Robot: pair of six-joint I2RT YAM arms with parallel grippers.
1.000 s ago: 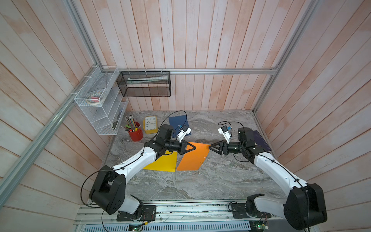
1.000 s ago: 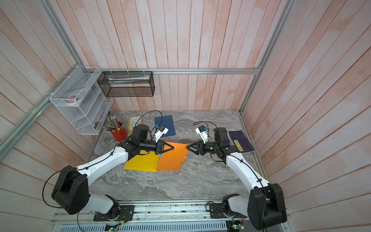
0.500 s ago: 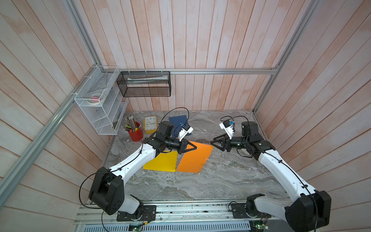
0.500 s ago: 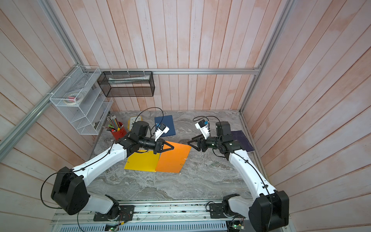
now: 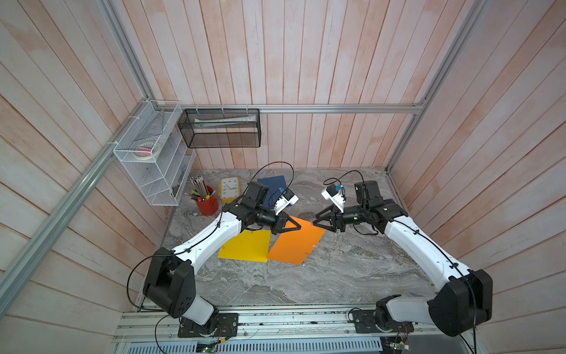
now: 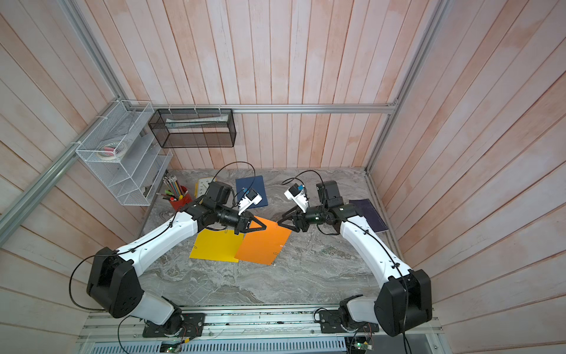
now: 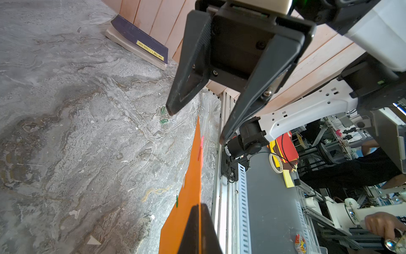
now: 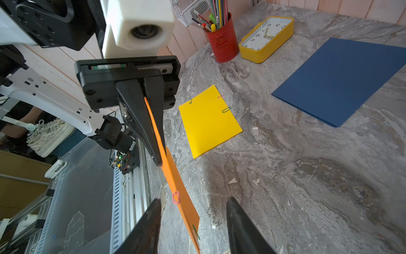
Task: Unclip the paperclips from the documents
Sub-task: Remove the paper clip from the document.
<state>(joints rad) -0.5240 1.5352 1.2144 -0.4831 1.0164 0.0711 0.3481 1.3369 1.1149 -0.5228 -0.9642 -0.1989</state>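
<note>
My left gripper is shut on the edge of the orange document, holding its far side tilted up off the table. A pink paperclip and a green paperclip sit on that raised edge. The right gripper is open, with one finger on each side of the raised corner and not touching it, the pink clip close ahead. The yellow document lies flat with three clips along its edges. Flat at the back lies the dark blue document.
Loose green and silver paperclips lie on the marble right of the orange sheet. A red pencil cup and a yellow clock stand at the back left. A purple book lies by the right wall. Wire racks hang on the walls.
The right gripper drew back slightly, then came in again to the orange sheet's raised corner, its jaws a little narrower. The left gripper has kept its hold and barely moved.
</note>
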